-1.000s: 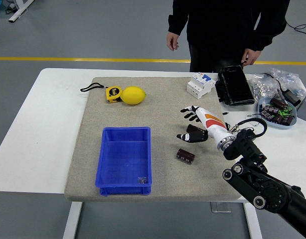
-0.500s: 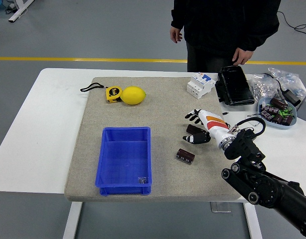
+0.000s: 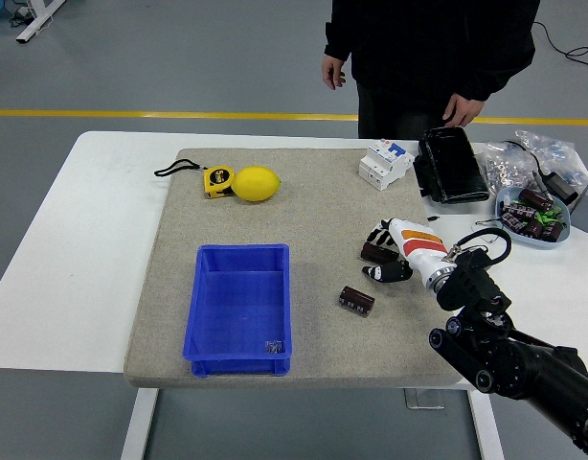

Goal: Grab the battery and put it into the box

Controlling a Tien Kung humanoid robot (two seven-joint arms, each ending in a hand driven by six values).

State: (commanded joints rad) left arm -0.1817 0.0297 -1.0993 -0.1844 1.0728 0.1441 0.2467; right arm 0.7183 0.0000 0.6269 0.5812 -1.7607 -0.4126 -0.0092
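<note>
My right hand (image 3: 381, 253) reaches in from the lower right over the grey mat (image 3: 304, 201). Its fingers (image 3: 377, 233) and thumb are curled around a dark brown battery (image 3: 373, 252), which still rests on the mat. A second dark battery (image 3: 356, 299) lies loose on the mat just in front of and left of the hand. The blue box (image 3: 238, 359) stands open and empty at the mat's front left, well left of the hand. My left arm is not in view.
A yellow lemon (image 3: 257, 183) and a tape measure (image 3: 217, 179) lie at the mat's back left. A white breaker (image 3: 385, 163), a black case (image 3: 450, 165) and a bowl of parts (image 3: 533, 212) sit at the back right. A person (image 3: 433, 48) stands behind the table, hands hanging.
My right hand's fingers went from spread to curled in around the battery, and the hand drew back slightly to the right. The person shifted a little.
</note>
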